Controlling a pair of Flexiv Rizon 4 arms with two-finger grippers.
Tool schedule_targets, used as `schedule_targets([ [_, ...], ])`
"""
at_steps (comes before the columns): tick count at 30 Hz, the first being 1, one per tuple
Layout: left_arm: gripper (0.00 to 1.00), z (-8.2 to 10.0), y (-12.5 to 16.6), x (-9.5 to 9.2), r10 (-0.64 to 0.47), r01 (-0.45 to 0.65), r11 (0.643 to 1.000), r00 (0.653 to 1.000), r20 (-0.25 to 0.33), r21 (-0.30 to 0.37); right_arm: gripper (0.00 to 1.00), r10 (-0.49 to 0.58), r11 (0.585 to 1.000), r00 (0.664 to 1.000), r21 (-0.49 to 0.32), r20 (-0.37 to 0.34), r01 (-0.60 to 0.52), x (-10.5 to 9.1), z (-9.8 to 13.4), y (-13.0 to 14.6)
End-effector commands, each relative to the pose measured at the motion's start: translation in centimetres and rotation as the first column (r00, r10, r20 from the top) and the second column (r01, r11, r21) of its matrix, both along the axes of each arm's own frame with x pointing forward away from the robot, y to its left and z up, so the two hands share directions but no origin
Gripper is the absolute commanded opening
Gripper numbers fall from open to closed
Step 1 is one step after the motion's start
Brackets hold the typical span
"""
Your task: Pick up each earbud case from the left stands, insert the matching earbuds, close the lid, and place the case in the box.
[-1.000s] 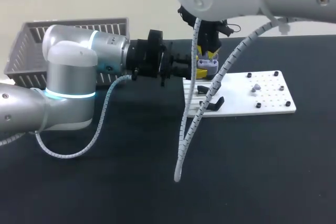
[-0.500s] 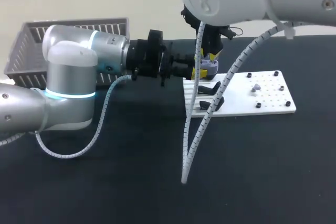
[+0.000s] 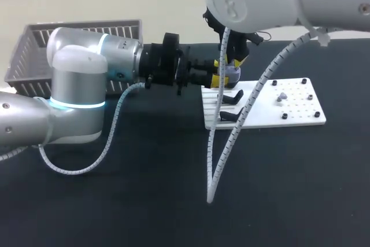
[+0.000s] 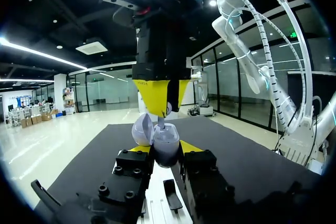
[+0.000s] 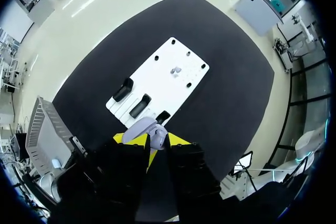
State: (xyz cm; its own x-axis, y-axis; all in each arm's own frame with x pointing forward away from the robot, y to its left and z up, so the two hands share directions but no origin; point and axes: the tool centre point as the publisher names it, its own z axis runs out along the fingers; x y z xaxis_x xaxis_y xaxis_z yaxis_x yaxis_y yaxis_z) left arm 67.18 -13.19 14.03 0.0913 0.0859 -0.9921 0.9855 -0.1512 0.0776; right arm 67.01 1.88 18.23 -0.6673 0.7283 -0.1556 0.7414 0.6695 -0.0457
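Note:
A lavender earbud case (image 3: 233, 72) with its lid (image 4: 142, 129) tipped open hangs over the white board's left edge. My left gripper (image 3: 218, 77) is shut on its body from both sides, as the left wrist view shows (image 4: 164, 149). Directly above it my right gripper (image 3: 233, 61) points down, shut on a small pale earbud (image 4: 161, 124) whose stem is at the case's open mouth. In the right wrist view the case (image 5: 144, 125) lies just beyond the right gripper (image 5: 155, 141). Another earbud (image 3: 281, 95) rests on the board.
The white board (image 3: 300, 117) carries several black stands (image 3: 233, 111) at its left end and black pegs at its right end. A grey slatted basket (image 3: 34, 50) stands at the back left. My right arm's white cable (image 3: 222, 160) hangs in front of the board.
My right arm has shifted a little to the right above the case and its cable has swung with it. The left arm and the case have stayed put.

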Motion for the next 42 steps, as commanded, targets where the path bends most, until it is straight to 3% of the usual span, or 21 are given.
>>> schedule_targets([
  [1,0.00,-0.1,0.0,0.0,0.003,-0.003,1.000,1.000,0.002,-0.003,0.00,0.001,1.000,1.000,-0.002,0.005,-0.001,0.0,-0.2,-0.1],
  [9,0.00,-0.1,0.0,0.0,0.003,-0.003,1.000,1.000,0.002,-0.003,0.00,0.019,1.000,1.000,-0.007,-0.008,-0.019,0.5,-1.0,-0.3],
  [10,0.00,-0.1,0.0,0.0,0.003,-0.003,1.000,1.000,0.002,-0.003,0.25,0.023,1.000,1.000,0.002,-0.009,-0.023,0.5,-1.1,-0.3],
  [11,0.00,-0.1,0.0,0.0,0.003,-0.003,1.000,1.000,0.002,-0.003,0.42,0.031,0.999,0.999,0.016,-0.009,-0.031,0.4,-1.1,-0.3],
  [13,0.00,-0.1,0.0,0.0,0.003,-0.003,1.000,1.000,0.002,-0.003,1.00,0.033,0.999,0.999,0.027,-0.009,-0.033,0.0,-1.0,-0.4],
  [16,0.00,-0.1,0.0,0.0,0.003,-0.003,1.000,1.000,0.002,-0.003,1.00,0.049,0.997,0.999,0.063,0.001,-0.049,-1.1,-0.4,-0.6],
  [20,0.00,-0.1,0.0,0.0,0.003,-0.003,1.000,1.000,0.002,-0.003,1.00,0.170,0.982,0.985,0.082,-0.005,-0.169,-3.2,0.3,-0.8],
  [23,0.00,-0.1,0.0,0.0,0.003,-0.003,1.000,1.000,0.002,-0.003,1.00,0.280,0.958,0.959,0.044,0.040,-0.282,-4.5,0.7,-1.7],
  [26,0.00,-0.1,0.0,0.0,0.003,-0.003,1.000,1.000,0.002,-0.003,1.00,0.322,0.946,0.942,0.008,0.095,-0.324,-5.4,0.6,-2.9],
  [31,0.00,-0.1,0.0,0.0,0.003,-0.003,1.000,1.000,0.002,-0.003,1.00,0.285,0.957,0.938,-0.013,0.198,-0.288,-6.3,0.1,-5.6],
  [34,0.00,-0.1,0.0,0.0,0.003,-0.003,1.000,1.000,0.002,-0.003,1.00,0.240,0.967,0.934,0.016,0.265,-0.253,-6.6,0.1,-7.3],
  [42,0.00,-0.1,0.0,0.0,0.003,-0.003,1.000,1.000,0.002,-0.003,1.00,0.226,0.958,0.924,0.104,0.307,-0.269,-5.9,-0.4,-10.0],
])
